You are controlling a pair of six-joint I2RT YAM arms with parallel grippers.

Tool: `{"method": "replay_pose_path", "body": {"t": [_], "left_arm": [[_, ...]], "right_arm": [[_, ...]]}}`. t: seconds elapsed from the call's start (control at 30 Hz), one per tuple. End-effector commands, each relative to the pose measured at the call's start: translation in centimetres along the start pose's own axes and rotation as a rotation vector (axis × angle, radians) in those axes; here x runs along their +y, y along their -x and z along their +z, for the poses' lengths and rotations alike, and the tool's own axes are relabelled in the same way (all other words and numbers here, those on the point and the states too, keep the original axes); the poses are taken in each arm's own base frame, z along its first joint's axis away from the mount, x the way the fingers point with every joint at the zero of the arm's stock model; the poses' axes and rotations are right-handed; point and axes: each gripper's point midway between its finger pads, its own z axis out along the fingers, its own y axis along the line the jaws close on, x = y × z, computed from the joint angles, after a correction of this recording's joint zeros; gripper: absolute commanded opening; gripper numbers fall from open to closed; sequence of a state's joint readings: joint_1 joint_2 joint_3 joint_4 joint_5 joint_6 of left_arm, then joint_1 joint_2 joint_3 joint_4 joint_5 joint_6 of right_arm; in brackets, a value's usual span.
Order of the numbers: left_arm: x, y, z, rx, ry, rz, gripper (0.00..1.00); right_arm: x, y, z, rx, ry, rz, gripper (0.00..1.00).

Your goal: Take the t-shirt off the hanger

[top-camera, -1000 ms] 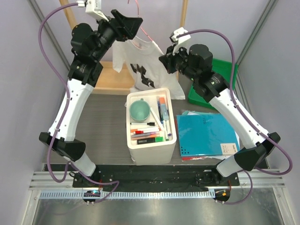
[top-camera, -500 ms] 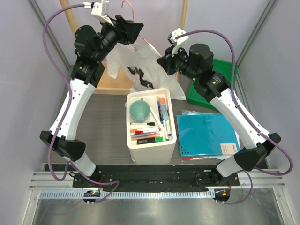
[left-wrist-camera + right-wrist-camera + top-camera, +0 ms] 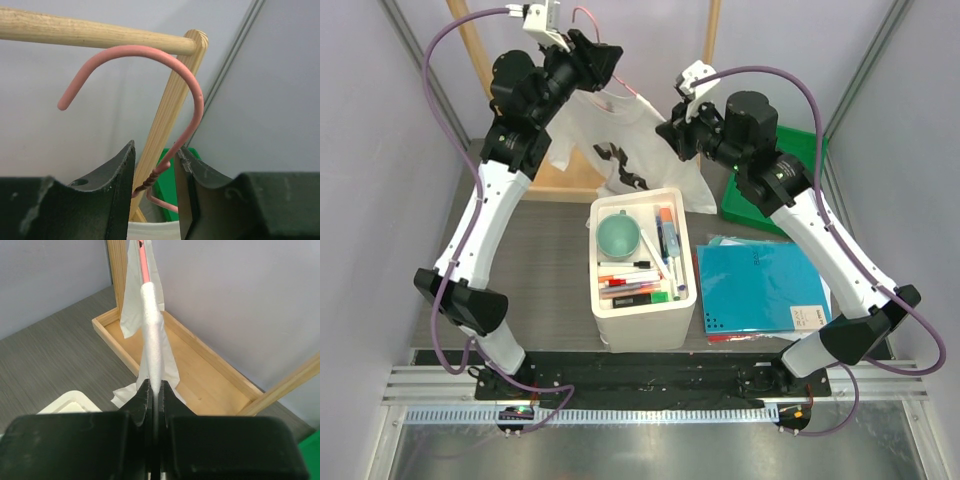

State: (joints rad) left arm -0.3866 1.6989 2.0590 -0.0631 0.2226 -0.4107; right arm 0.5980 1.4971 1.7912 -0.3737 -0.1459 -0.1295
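While the left gripper [image 3: 154, 186] closes on the hanger [image 3: 150, 80] (twisted neck), the right gripper [image 3: 154, 390] pinches the t-shirt [image 3: 152, 340].

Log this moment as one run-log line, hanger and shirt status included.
left gripper: jaws around hanger neck, hook off rod | right gripper: shut on t-shirt | t-shirt on hanger

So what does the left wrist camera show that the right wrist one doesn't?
Only the left wrist view shows the hanger hook under the wooden rack bar, its twisted neck between the left gripper fingers. Only the right wrist view shows the t-shirt pinched in the right gripper, above the rack's wooden base tray. Both show pink hanger wire and the light wooden rack.
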Motion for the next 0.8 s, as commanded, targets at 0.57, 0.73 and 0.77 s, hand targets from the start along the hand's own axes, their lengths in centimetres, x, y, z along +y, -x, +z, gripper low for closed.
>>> {"method": "replay_pose_path", "body": {"t": [0.57, 0.73, 0.77], "left_arm": [[-0.4, 9.2, -3.8, -0.355, 0.201, -0.005, 0.00], [-1.3, 10.5, -5.0, -0.380, 0.231, 0.079, 0.00], [-1.3, 10.7, -5.2, -0.381, 0.235, 0.091, 0.00]], "right_arm": [[-5.4, 8.8, -4.3, -0.190, -0.278, -0.260, 0.61], [-5.7, 8.7, -5.4, -0.204, -0.315, -0.188, 0.91], [-5.8, 8.8, -5.9, -0.205, -0.319, -0.181, 0.91]]}}
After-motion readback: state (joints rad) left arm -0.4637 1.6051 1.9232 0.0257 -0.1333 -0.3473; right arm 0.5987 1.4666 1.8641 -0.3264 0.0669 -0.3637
